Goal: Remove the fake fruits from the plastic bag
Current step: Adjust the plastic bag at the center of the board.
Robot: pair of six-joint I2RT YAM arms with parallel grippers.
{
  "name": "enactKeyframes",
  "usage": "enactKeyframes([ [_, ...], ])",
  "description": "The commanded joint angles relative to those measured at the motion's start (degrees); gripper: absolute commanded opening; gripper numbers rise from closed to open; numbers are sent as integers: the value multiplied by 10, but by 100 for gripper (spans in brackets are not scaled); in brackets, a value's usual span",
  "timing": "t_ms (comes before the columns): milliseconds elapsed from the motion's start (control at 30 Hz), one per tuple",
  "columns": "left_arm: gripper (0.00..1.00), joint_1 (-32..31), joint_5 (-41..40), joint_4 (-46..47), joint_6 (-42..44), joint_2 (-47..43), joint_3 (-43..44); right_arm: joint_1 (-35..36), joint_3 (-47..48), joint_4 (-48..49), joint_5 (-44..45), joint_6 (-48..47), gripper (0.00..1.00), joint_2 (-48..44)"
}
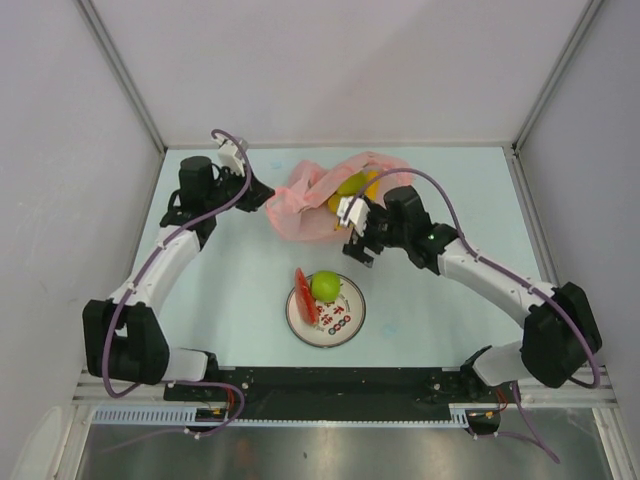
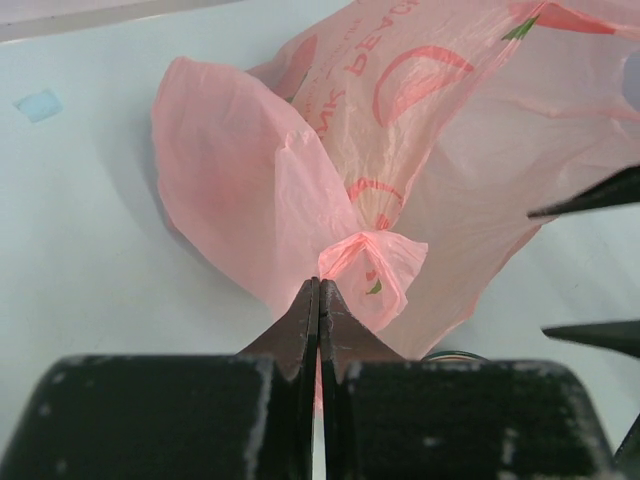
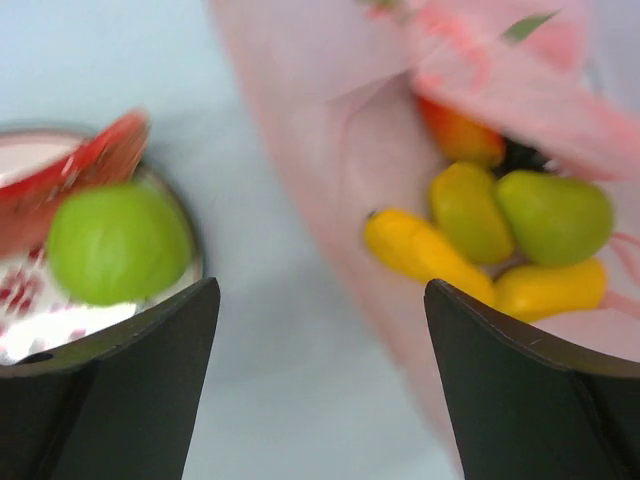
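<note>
- Pink, crinkly film: the bag (image 1: 318,198) lies on the worktop (image 1: 220,300) in the upper middle of the top view, its mouth facing right.
- The left end effector (image 1: 263,197) is clenched on a bunched fold at the bag's left edge; in the left wrist view its fingers (image 2: 300,325) meet with no gap, and the film puffs out just above them.
- Two dark points (image 2: 590,195) enter that view from the right edge, cut off; they are the finger tips of the right end effector.
- The right end effector (image 3: 320,400) is released, jaws wide apart and holding nothing, just below the bag's mouth.
- Fruits (image 1: 352,185) show inside the mouth: a pear (image 3: 555,215), a banana (image 3: 415,250), a yellow-green piece (image 3: 470,212), a yellow piece (image 3: 545,288) and an orange one (image 3: 460,135) half under the film.
- Something dark (image 3: 520,155) sits behind them, too blurred to name.
- The plate (image 1: 345,325) is at centre, apart from the bag, carrying a green fruit (image 1: 325,285) and a red slice (image 1: 304,295); in the right wrist view a finger hides its lower part.
</note>
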Motion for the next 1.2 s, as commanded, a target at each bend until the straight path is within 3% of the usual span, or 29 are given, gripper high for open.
enactKeyframes([
  [0,0,-4,18,-4,15,-38,-7,-2,90,152,55,140,81,65],
  [167,0,-9,27,4,3,-58,-36,-20,186,184,102,181,67,183],
  [367,1,-11,18,-7,9,-67,-26,-53,184,156,166,130,56,251],
  [500,1,-31,19,-26,19,-49,4,-47,19,166,189,115,57,140],
  [600,1,-59,25,-44,27,-19,55,-49,-21,142,169,126,59,108],
  [733,0,-83,33,-31,23,-13,59,-54,-12,223,182,116,64,129],
  [967,1,-88,19,-79,64,-30,79,-59,86,247,179,107,70,211],
  [1100,55,-88,6,-107,88,-36,95,-54,133,270,213,94,73,249],
  [1167,63,-89,25,-111,108,-43,96,-52,159,274,228,90,74,266],
])
